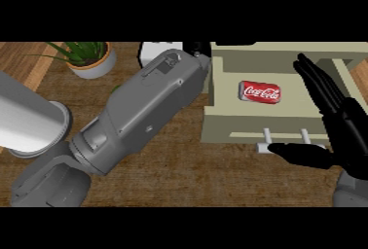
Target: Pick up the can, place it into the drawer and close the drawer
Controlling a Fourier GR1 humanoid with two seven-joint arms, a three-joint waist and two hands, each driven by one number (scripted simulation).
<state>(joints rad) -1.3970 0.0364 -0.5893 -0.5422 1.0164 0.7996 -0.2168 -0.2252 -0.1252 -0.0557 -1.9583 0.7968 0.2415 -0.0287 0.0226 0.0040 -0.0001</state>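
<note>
Red can (260,92) lying on its side inside the open beige drawer (223,121). Right hand (351,129) at the drawer's right edge, fingers straight and released, thumb stretched left just beside the white handle (286,137). Left forearm (137,112) runs diagonally toward the drawer's far-left corner. Left hand (194,47) mostly hidden; its state cannot be told.

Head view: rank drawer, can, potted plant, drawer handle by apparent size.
1. drawer
2. potted plant
3. can
4. drawer handle: thin and partly hidden by the right robot hand, so its place against the can is unsure.
</note>
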